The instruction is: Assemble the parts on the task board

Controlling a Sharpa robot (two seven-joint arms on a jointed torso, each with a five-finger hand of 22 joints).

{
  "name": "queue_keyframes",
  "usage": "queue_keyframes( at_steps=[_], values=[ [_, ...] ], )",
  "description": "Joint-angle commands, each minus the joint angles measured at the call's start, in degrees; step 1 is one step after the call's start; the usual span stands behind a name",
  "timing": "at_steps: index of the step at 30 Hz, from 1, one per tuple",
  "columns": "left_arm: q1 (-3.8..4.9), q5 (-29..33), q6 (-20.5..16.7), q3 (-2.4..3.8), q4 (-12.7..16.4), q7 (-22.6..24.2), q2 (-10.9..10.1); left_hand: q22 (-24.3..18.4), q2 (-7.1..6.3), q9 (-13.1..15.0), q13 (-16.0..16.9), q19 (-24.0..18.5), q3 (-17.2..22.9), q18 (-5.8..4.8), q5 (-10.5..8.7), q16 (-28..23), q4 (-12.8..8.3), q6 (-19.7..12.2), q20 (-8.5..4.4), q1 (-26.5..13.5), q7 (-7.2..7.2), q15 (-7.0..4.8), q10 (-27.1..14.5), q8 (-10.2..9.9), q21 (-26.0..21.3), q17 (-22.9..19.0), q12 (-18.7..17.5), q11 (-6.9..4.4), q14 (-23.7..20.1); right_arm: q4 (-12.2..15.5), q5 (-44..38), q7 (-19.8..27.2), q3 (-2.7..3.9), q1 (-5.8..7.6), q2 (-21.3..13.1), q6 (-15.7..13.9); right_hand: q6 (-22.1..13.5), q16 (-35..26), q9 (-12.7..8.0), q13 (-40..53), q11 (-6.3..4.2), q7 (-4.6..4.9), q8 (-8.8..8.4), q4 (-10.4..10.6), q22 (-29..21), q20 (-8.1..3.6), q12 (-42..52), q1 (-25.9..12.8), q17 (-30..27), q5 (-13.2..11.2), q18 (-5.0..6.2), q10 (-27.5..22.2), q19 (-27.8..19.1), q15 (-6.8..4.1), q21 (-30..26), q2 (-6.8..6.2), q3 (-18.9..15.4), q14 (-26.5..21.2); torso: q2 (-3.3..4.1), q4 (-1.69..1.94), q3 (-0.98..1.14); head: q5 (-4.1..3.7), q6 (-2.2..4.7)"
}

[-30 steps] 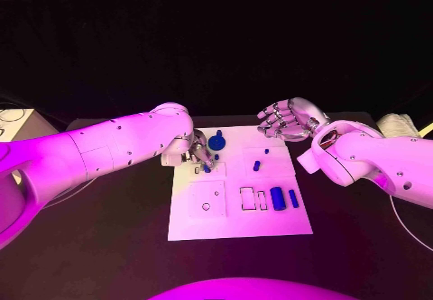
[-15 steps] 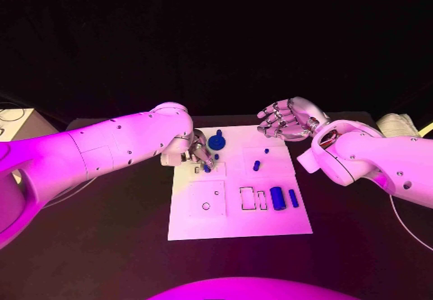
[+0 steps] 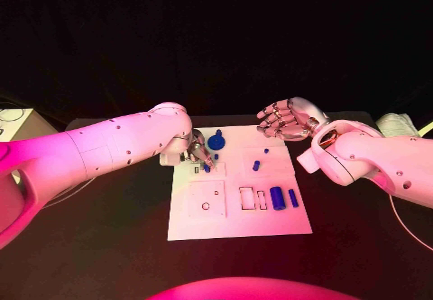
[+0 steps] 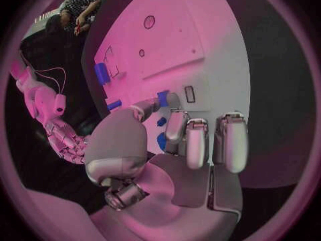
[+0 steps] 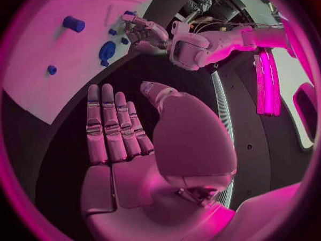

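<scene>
Left hand (image 3: 198, 152) sits low over the far-left corner of the task board (image 3: 239, 226), fingers bunched down around a small blue part (image 3: 206, 167). From the left wrist view the thumb and a fingertip look to be pinching a blue piece (image 4: 162, 97), with two more bits of blue just under the curled fingers (image 4: 194, 144); contact looks real but whether the part is lifted off the board or standing in it, cannot tell. Right hand (image 3: 287, 119) hovers off the far-right corner of the board, above the black table (image 3: 108, 250), holding nothing, fingers straight and side by side, thumb apart from them; right wrist view confirms bare palm (image 5: 134, 160) and nothing between the fingers. Parts on the board: blue disc with a stub (image 3: 216, 141) at the far edge, just beside the left hand; short blue peg (image 3: 256, 165) near the middle; tiny blue dot (image 3: 267, 150) beyond it; fat blue cylinder (image 3: 277, 198) and a thinner blue bar (image 3: 293, 198) lying side by side on the right half, next to two rectangular outlines (image 3: 247, 198). Square outline with a small round hole (image 3: 206, 205) on the left half, nothing in it.
</scene>
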Motion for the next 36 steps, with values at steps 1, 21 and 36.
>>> queue_keyframes(
  at_steps=[1, 21, 36],
  values=[
    [-0.73, -1.07, 1.46, -0.51, -0.15, -1.33, 0.01, 4.95, -0.01, -0.08, -0.02, -0.05, -0.55, -0.25, -0.46, -0.25, 0.13, -0.07, -0.24, 0.0, 0.39, -0.42, -0.35, -0.3, -0.31, 13.69, -0.28, -0.19, 5.41, 0.09, 0.06, 0.69, 0.01, -0.03, -0.01, 0.81, -0.34, -0.25, -0.07, -0.08, 0.24, 3.46, 0.0, -0.02, -0.05, 0.03, -0.04, -0.53, -0.05, -0.2, 0.21, -0.08, -0.26, 0.02, -0.2, -0.07, -0.34, -0.41, -0.01, 0.06, -0.01, -0.01, -0.05],
    [-0.72, -1.29, 1.74, -0.53, -0.14, -1.34, -0.28, 5.0, -1.26, -0.11, 0.13, -0.01, -4.83, -0.25, -2.86, -0.25, 3.56, 0.32, -0.2, -0.33, 0.46, -0.37, -0.33, -0.57, -0.39, 13.68, -0.25, -0.12, 5.41, 0.16, 0.08, 0.77, 0.01, -0.06, -0.08, 1.03, -0.32, -0.48, -0.1, -0.08, 0.3, 3.5, 0.06, 0.28, -0.61, 0.16, 0.11, -1.11, -0.21, -0.28, 0.22, -0.16, -0.51, 0.12, -0.21, -0.03, -0.76, -0.65, -0.04, 0.05, 0.0, -0.05, -0.22],
    [-0.72, -1.26, 1.9, -0.54, -0.11, -1.29, -0.5, 5.13, -1.57, -0.03, 0.14, 0.05, -11.02, -0.25, -12.2, -0.23, 8.45, 0.61, -0.13, 2.16, 0.49, -0.31, -0.38, -0.96, -0.48, 13.71, -0.36, -0.07, 5.42, 0.1, 0.08, 0.81, 0.01, -0.09, -0.1, 1.13, -0.33, -0.65, -0.14, -0.07, 0.35, 3.56, 0.09, 0.46, -0.99, 0.26, 0.21, -1.43, -0.31, -0.39, 0.22, -0.24, -0.71, 0.2, -0.22, -0.02, -1.07, -0.84, -0.07, -0.01, 0.02, -0.03, -0.22]
  ],
)
